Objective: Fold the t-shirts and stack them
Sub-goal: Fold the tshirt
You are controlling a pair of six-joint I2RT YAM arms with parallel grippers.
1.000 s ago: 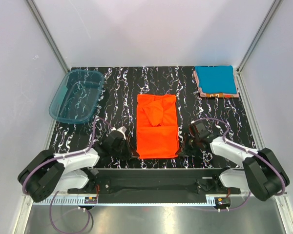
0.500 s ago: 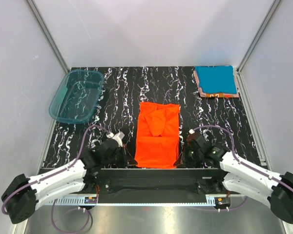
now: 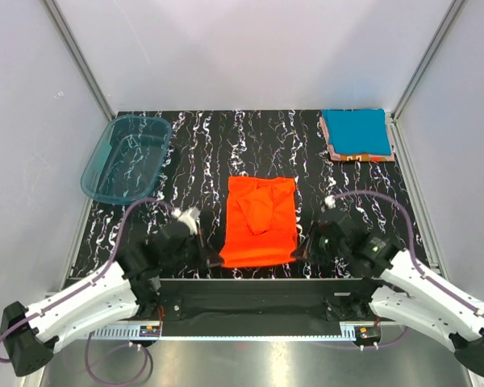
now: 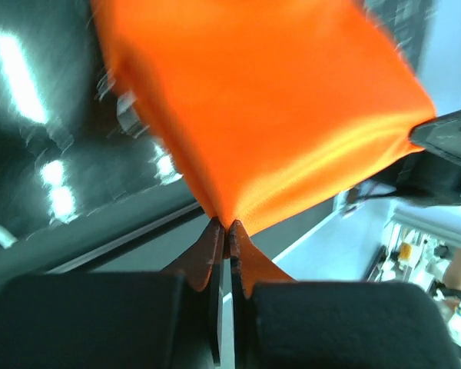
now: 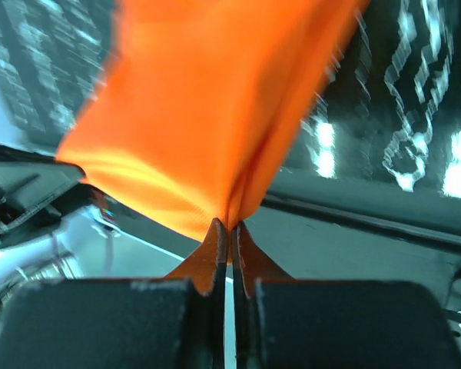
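The bright orange-red t-shirt (image 3: 260,222) lies at the table's middle front, its near edge lifted between my two grippers. My left gripper (image 3: 212,260) is shut on the shirt's near left corner (image 4: 229,219). My right gripper (image 3: 304,253) is shut on the near right corner (image 5: 230,217). The cloth hangs stretched between them, as the left wrist view (image 4: 253,108) and the right wrist view (image 5: 215,100) show. A teal blue t-shirt (image 3: 355,131), folded square, lies on pinkish-orange shirts (image 3: 361,156) at the far right corner.
A translucent teal plastic tub (image 3: 127,158) stands at the far left. The black marbled table (image 3: 202,153) is walled by grey panels at left, right and back. A black rail (image 3: 250,290) runs along the near edge by the arm bases.
Both grippers have risen, carrying the shirt's near edge up. The shirt now looks shorter front to back. The far stack and the tub have not moved.
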